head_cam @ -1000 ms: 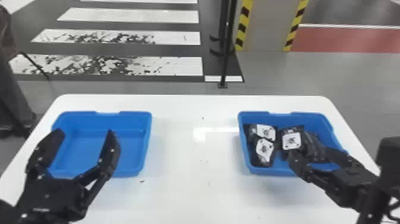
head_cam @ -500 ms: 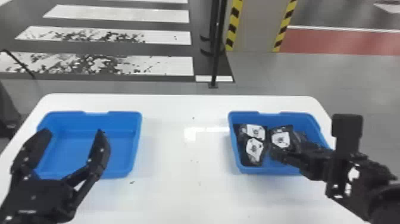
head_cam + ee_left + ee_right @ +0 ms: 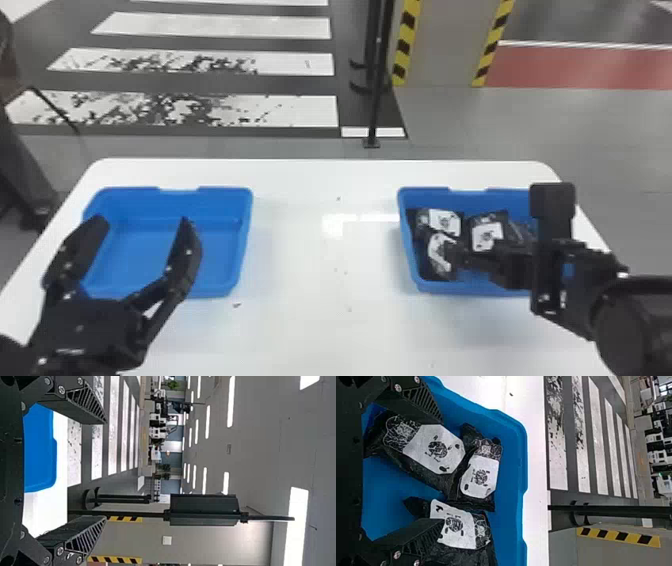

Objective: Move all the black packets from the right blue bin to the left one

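- Near left: the left gripper [image 3: 143, 220], fingers apart, hangs over the near side of the left bin [image 3: 150, 199], on a white table [image 3: 320, 320].
- Near right: the right gripper [image 3: 442, 471], fingers apart and clamped on nothing, is above the right bin [image 3: 519, 479].
- Nearest in that bin, at left: a black packet [image 3: 434, 451] with a white label, long axis running near to far, on a slant.
- To its right: a second packet [image 3: 455, 528], also pointing near to far, its patterned end far.
- Farther, at left: a third packet [image 3: 480, 473], lying left to right, patterned end left.
- Handling, as a judgement: light, soft, perhaps slippery film; best pinched across the middle, fingers astride the long sides.
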Robot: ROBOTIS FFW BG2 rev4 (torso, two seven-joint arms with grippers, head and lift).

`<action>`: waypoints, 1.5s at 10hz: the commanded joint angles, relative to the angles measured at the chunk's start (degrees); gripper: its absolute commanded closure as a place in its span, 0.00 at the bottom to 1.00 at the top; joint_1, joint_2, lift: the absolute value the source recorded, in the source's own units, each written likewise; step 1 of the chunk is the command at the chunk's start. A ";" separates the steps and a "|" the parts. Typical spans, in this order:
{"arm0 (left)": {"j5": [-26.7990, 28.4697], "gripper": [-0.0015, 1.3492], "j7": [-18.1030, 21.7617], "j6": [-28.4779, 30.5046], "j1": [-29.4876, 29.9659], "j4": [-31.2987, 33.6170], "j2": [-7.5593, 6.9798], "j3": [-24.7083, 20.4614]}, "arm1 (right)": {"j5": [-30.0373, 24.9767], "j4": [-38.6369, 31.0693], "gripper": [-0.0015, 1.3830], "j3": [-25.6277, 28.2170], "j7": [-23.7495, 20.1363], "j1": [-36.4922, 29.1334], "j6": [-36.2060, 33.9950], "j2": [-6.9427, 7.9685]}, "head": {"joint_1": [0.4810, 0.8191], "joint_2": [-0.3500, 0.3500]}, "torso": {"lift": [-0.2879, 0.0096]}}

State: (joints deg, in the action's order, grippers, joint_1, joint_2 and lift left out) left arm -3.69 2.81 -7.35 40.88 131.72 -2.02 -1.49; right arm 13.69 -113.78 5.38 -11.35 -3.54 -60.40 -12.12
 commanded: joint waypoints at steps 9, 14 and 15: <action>-0.42 0.14 0.18 -0.67 -0.38 -0.73 0.00 -0.46 | 7.90 9.09 0.15 -6.30 2.30 6.64 -5.84 -1.06 | 0.63 0.54 | 0.50; -0.53 0.14 0.36 -1.66 -0.52 -1.01 0.17 -0.57 | 13.62 6.27 0.79 -5.04 2.48 3.69 -3.44 -1.06 | 0.63 0.59 | 0.50; -0.65 0.14 0.27 -2.22 -0.52 -1.15 0.17 -0.57 | 13.39 4.02 0.79 -4.01 2.48 1.86 -1.48 -0.88 | 0.63 0.60 | 0.50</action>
State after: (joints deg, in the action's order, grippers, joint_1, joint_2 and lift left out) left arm -4.26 3.12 -9.25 40.35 130.61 -1.85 -2.08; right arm 27.08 -108.42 0.72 -8.87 -0.54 -63.10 -13.12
